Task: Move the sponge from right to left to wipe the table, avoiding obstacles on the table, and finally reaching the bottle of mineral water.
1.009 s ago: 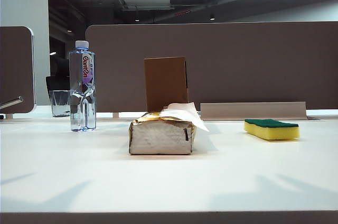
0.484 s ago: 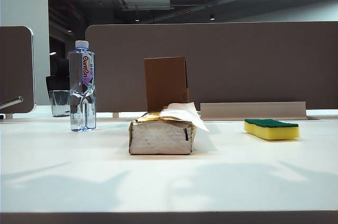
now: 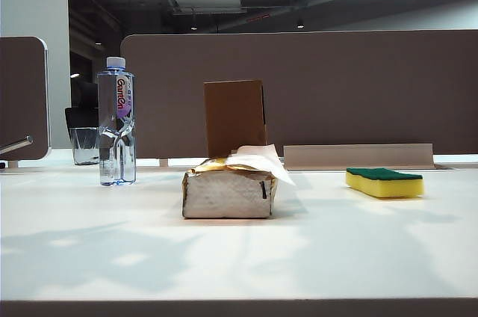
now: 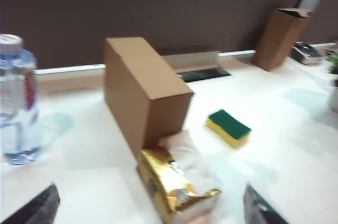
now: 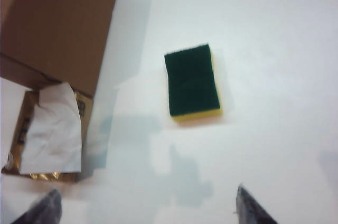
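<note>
Two obstacles, tissue pack (image 3: 228, 194) | box (image 3: 234, 117), between sponge (image 3: 384, 182) and bottle (image 3: 116, 122) | left gripper (image 4: 150, 208), right gripper (image 5: 148, 205) spread wide

Left gripper (image 4: 150, 208): two dark grey, tapered fingertips (image 4: 37, 208), edges blurred. Right gripper (image 5: 148, 208): two dark grey, pointed fingertips (image 5: 251, 208), likewise soft-edged. No cables, screws or markings were discernible.

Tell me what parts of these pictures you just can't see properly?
- Left tool: only two dark fingertips show, open; the left wrist picture's edge cuts off the rest.
- Right tool: same in the right wrist view.
- Exterior view: left tool absent, only a dark tip of the right one at the top right edge.
- Bottle: label blurred, edge-cut in the left wrist view.
- Cardboard box: tissue pack hides its base.
</note>
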Robot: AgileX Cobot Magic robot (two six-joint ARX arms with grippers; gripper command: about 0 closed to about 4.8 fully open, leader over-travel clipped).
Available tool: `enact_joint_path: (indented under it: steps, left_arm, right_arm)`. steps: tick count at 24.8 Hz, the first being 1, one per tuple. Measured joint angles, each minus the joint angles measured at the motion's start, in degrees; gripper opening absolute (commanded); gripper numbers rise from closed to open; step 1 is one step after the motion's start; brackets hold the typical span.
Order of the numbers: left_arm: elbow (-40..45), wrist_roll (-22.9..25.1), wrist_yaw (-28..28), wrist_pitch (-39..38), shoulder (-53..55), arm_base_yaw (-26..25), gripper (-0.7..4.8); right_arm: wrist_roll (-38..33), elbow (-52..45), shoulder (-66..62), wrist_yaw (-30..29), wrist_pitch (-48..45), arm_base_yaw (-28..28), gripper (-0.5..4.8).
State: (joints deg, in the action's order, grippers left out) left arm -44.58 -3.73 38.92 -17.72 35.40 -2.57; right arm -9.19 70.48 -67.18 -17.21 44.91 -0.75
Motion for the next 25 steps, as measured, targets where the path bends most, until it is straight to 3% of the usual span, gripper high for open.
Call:
enact_joint_path:
  steps: [8, 13, 17, 25]
  left_arm:
    - [-2.86, -2.29, 5.33, -2.71, 3.69, 0.0, 4.79]
    - [-7.21, 2.34, 5.51, -7.43, 6.38, 0.0, 4.79]
    - [-7.26, 2.73, 5.49, -8.5, 7.17, 0.0, 4.79]
    - [-7.26, 2.8, 5.49, -9.16, 7.15, 0.0, 4.79]
  right_arm:
    - [0.04, 1.77, -15.65, -3.93, -6.67, -0.04, 4.25]
    - [0.04, 1.79, -23.52, -4.66, -11.37, -0.09, 4.28]
    - [0.07, 2.08, -28.48, -4.72, -15.1, -0.37, 4.28]
    - [0.04, 13.27, -40.5, -5.6, -13.94, -0.76, 4.27]
